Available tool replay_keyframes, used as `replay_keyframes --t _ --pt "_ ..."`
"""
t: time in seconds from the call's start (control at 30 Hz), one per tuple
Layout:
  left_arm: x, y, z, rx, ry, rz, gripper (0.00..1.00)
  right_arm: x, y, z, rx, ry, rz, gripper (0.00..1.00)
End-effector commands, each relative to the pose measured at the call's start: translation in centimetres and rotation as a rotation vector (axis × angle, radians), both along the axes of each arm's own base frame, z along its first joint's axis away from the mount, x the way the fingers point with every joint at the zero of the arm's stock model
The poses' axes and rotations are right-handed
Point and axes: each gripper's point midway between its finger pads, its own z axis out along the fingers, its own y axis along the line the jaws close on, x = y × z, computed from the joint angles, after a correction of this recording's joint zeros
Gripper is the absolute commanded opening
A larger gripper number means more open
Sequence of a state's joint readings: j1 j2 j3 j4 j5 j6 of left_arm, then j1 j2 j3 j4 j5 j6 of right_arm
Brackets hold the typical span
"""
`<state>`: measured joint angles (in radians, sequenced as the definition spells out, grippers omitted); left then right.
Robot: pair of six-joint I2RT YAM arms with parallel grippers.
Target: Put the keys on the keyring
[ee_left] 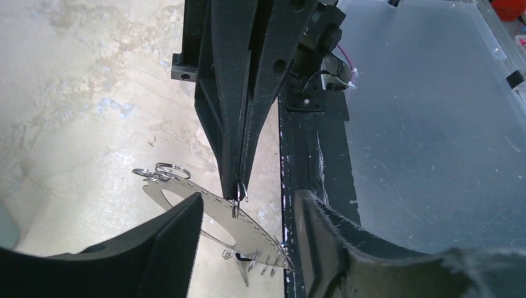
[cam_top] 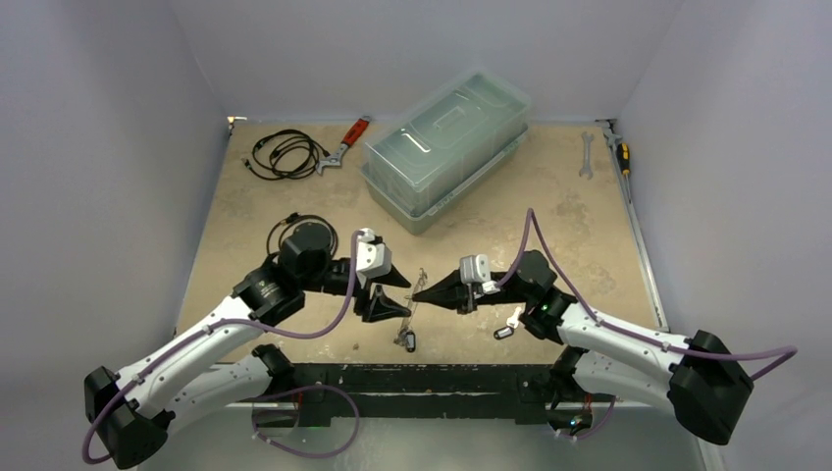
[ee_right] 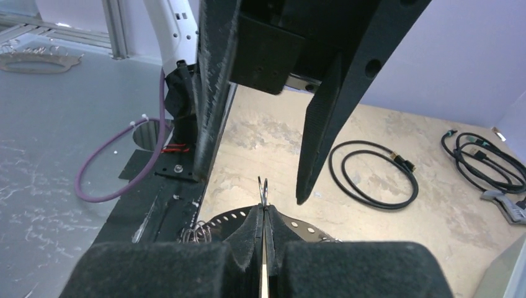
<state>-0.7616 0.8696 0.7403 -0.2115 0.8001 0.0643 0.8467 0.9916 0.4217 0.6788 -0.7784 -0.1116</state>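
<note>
The keyring (ee_left: 252, 233), a thin pale oval plate with holes along its rim, hangs in the air between both grippers. In the top view it shows edge-on (cam_top: 416, 304). My right gripper (ee_right: 263, 211) is shut on its upper edge, where a small split ring (ee_right: 263, 189) pokes out past the tips. My left gripper (ee_left: 248, 205) is open, its fingers (ee_left: 167, 248) either side of the plate and not touching it. Keys (ee_left: 243, 270) dangle from the plate's lower end (cam_top: 407, 340). More small rings (ee_left: 162, 171) cluster at its other end.
A clear plastic box (cam_top: 446, 147) stands at the back centre. A black cable bundle (cam_top: 285, 152) and a red-handled adjustable wrench lie back left. A wrench (cam_top: 587, 154) and a screwdriver (cam_top: 620, 152) lie back right. A black cable loop (ee_right: 372, 177) lies by the left arm.
</note>
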Motion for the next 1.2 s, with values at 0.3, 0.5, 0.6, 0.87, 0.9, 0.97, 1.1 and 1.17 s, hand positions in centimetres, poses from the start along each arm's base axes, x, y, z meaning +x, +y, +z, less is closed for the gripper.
replay_keyframes --t 0.3,0.5,0.6,0.87,0.9,0.97,1.1,1.17 --pt "0.1 0.2 3.5 -0.150 -0.125 0.032 0.60 -1.7 -1.7 5.5 0.222 -0.123 -0.001 0.00" --pt "-0.2 -0.1 4.4 -0.205 -0.157 0.000 0.45 -2.7 -2.7 6.9 0.301 -0.130 0.005 0.00" --pt "-0.4 -0.3 4.5 -0.220 -0.132 -0.011 0.41 -3.3 -3.3 8.0 0.362 -0.105 0.014 0.00" --pt "-0.5 -0.3 4.9 -0.263 -0.159 -0.008 0.35 -2.9 -2.7 9.1 0.383 -0.008 0.029 0.00" --pt "-0.4 -0.2 5.0 -0.268 -0.165 -0.004 0.35 -2.8 -2.6 9.3 0.388 0.015 0.029 0.00" --pt "-0.4 -0.2 5.2 -0.274 -0.172 0.002 0.35 -2.5 -2.3 9.5 0.387 0.065 0.032 0.00" --pt "-0.5 -0.1 5.2 -0.276 -0.174 0.004 0.35 -2.1 -2.1 10.0 0.397 0.131 0.024 0.00" --pt "-0.4 -0.1 5.0 -0.272 -0.171 0.005 0.35 -1.9 -2.0 10.2 0.403 0.151 0.019 0.00"
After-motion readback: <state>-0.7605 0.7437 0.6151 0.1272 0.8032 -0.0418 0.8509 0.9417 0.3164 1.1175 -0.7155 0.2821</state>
